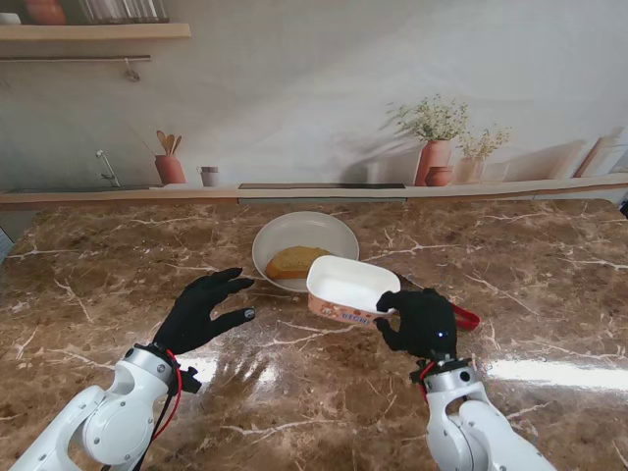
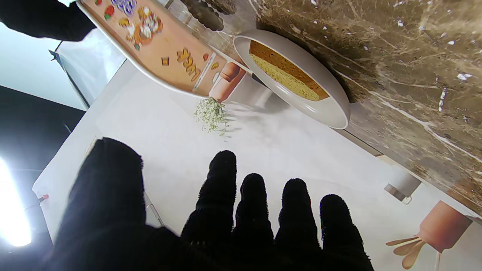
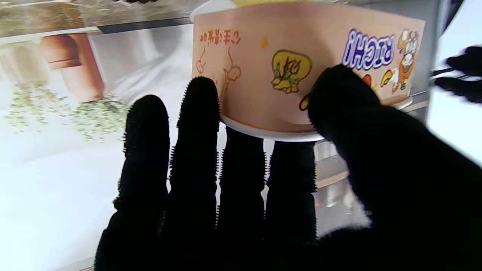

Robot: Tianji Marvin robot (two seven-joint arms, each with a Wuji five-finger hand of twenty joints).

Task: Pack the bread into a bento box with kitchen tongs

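surface: brown marble table (image 1: 118, 255) | on it: white plate (image 1: 280, 238) centre, red-handled tongs (image 1: 467, 318) right

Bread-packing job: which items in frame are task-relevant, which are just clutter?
In play: bento box, held by the right hand; bread slice on the white plate; red-handled tongs, mostly hidden behind that hand; left hand, open.

Just there: printed backdrop only, with terracotta vases and utensil pot.
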